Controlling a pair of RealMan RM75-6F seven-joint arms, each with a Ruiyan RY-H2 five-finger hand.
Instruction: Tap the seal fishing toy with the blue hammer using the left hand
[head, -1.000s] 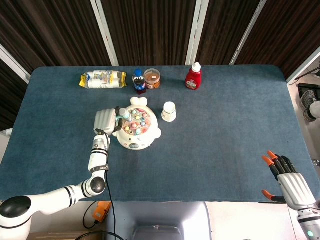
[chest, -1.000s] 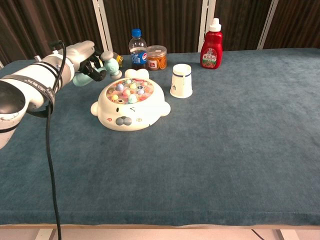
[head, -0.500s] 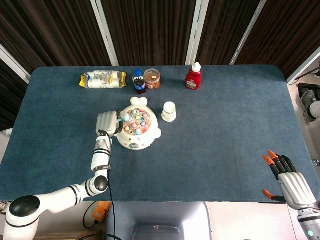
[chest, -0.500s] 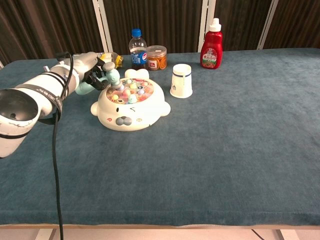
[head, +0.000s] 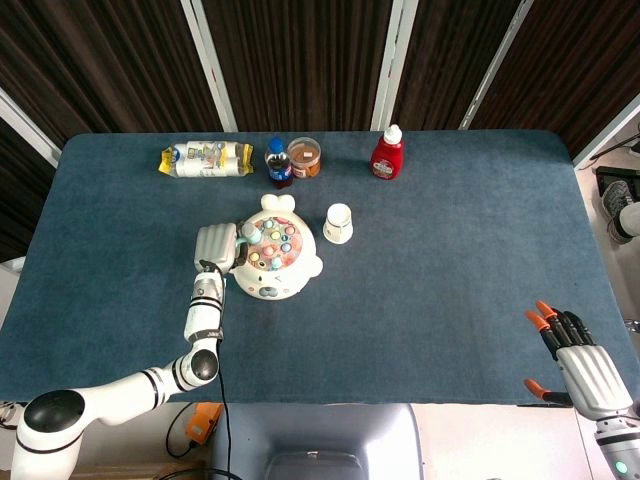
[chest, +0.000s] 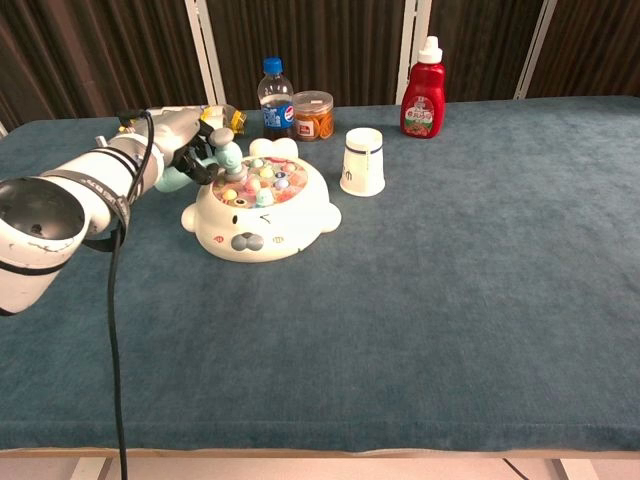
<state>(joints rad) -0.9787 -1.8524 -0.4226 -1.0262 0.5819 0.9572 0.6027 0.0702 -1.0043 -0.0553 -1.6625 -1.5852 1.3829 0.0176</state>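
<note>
The white seal fishing toy (head: 272, 262) (chest: 262, 212) lies left of centre on the blue table, its round top full of small coloured fish. My left hand (head: 214, 245) (chest: 183, 140) is just left of it and grips the handle of the blue hammer (head: 243, 238) (chest: 222, 153). The hammer's head is down at the toy's upper left rim, touching or nearly touching it. My right hand (head: 578, 361) is far off at the table's near right corner, fingers spread and holding nothing; the chest view does not show it.
A white paper cup (head: 338, 223) (chest: 363, 160) stands right of the toy. Along the far edge are a snack packet (head: 206, 158), a cola bottle (head: 279, 164) (chest: 272, 97), a clear jar (head: 305, 156) (chest: 314, 115) and a red sauce bottle (head: 387, 153) (chest: 424, 88).
My left hand has swung the hammer down and to the right, from above the toy's left side onto its upper left rim. The right hand has not moved.
</note>
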